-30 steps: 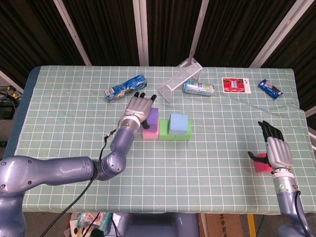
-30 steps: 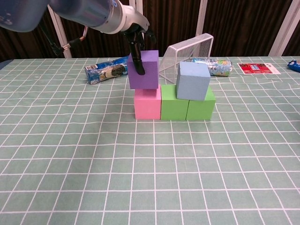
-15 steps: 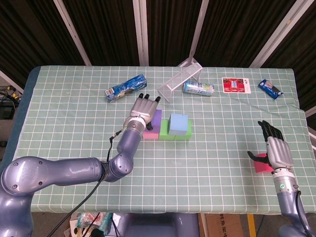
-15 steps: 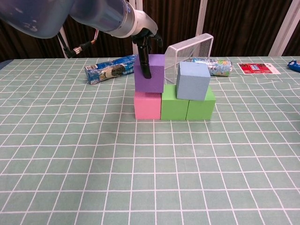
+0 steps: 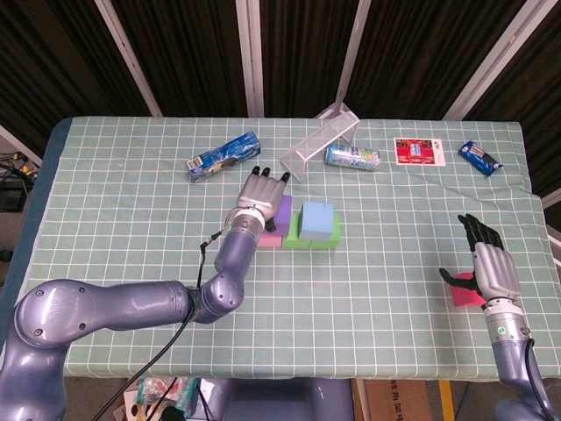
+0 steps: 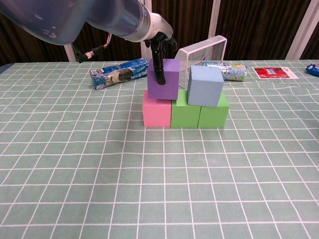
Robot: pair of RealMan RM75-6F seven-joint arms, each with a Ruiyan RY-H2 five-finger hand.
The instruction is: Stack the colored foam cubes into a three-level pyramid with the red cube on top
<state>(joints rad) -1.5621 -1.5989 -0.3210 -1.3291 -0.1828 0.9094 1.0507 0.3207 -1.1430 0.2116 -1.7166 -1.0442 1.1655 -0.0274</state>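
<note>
Rightward along the second level is how the purple cube has travelled since the earlier frames: it began over the pink cube alone and now straddles the seam between pink and the first green cube

Nearest the robot, the right robot hand stands at the bench edge with its fingers pointing forward, nearly level. It is just beside the red cube; I cannot tell whether it touches it. That cube is well apart from the stack

Further out, the bottom row of pink, green and a second green cube looks finished. The light blue cube sits on the two greens. The left robot hand is clamped on the purple cube, a dark finger lying down its front face

I judge two levels nearly done: purple needs releasing beside blue, then red goes on top

Beyond lie snack packets and a tipped wire basket
</note>
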